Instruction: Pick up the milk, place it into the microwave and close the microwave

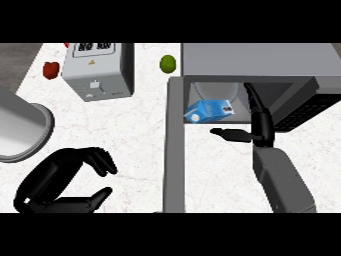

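Right hand (pixel 256 127): fingers (pixel 253 100) straight, stretched into the microwave (pixel 265 62) opening, thumb (pixel 228 134) spread out left; nothing gripped. The blue milk (pixel 210 110) carton lies tilted inside the cavity, just left of the fingers; whether they touch it I cannot tell. White mark on carton, unreadable. Microwave door (pixel 174 150) hangs open, running down toward the view's lower edge left of the forearm. Left hand (pixel 62 182) low left over the counter (pixel 140 125), fingers curved and apart from thumb, holding nothing. Grey toaster (pixel 98 70) up top has black print and a yellow warning sign, unreadable. Lime (pixel 168 63) beside microwave, red item (pixel 50 69) near counter's left edge. Open counter between toaster and door.
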`<state>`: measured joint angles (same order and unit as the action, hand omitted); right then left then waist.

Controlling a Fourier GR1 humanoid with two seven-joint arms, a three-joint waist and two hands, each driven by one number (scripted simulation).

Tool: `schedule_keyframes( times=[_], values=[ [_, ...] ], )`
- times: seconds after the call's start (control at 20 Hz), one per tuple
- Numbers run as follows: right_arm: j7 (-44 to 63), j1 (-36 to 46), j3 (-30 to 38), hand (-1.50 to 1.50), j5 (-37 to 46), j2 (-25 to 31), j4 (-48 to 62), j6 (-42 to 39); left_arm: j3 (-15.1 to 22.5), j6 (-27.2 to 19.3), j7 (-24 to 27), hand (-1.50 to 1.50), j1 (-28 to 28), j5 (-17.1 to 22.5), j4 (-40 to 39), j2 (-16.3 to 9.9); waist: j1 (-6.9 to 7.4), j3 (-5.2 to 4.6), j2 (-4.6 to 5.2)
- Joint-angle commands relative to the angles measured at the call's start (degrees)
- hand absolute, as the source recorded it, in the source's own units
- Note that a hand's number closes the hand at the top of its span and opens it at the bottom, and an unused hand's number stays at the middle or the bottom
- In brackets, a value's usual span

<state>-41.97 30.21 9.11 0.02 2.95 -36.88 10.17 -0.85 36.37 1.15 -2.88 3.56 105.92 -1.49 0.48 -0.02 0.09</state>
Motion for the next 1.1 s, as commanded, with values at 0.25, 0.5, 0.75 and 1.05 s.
schedule_keyframes(
  times=[0.25,0.5,0.75,1.05],
  values=[
    [8.1,-18.0,-7.0,-1.5,0.6,-0.6,-23.9,-2.6,6.5,-4.0,3.3,1.5,4.5,-9.8,-8.0,1.4,-1.27,-0.03,-0.32],
    [9.8,-26.0,-10.2,-1.5,1.4,0.3,-34.7,-4.0,13.6,-2.5,3.3,1.5,5.5,-14.6,-12.8,1.5,-1.53,-0.04,-0.35],
    [10.9,-36.8,-10.5,-1.5,0.1,2.8,-47.0,-5.7,17.8,-5.2,10.5,1.5,9.2,-19.0,-23.1,1.5,-1.46,-0.04,-0.18],
    [13.7,-46.1,-11.2,-1.5,-2.0,3.3,-60.1,-6.7,31.9,-13.4,12.4,1.5,9.9,-17.0,-28.3,1.5,-1.55,-0.03,-0.18]
  ],
)
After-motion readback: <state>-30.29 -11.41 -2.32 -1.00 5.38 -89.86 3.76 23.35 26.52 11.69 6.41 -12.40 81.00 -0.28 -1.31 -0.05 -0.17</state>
